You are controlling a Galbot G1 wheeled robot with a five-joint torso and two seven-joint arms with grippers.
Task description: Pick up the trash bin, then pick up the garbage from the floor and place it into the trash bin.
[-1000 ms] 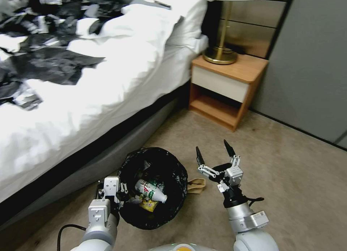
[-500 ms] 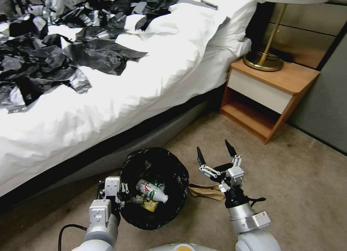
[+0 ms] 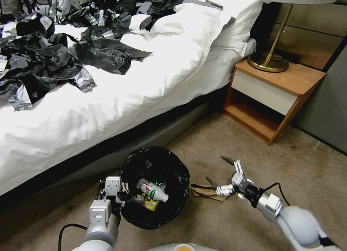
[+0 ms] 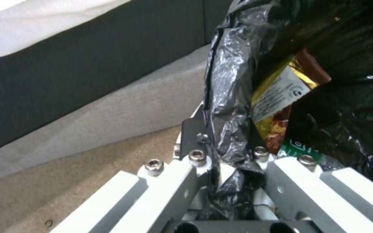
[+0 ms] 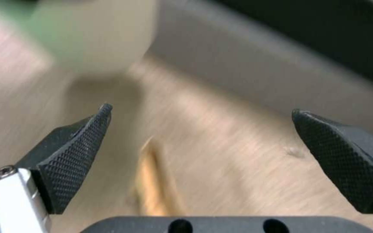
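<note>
left gripper (image 3: pixel 116 191): jaws clamped on trash bin (image 3: pixel 155 187) rim, near bed | right gripper (image 3: pixel 221 174): jaws wide, low over brown paper (image 3: pixel 206 191) on floor (image 3: pixel 253 153), right of bin | risk: flat paper slips under jaws, pinch misses

A bed (image 3: pixel 119 95) with rumpled white bedding strewn with black plastic sheets (image 3: pixel 61 55) stands on beige carpet (image 3: pixel 289 160) beside a wooden nightstand (image 3: pixel 274 95) holding a brass lamp (image 3: pixel 269 59).
</note>
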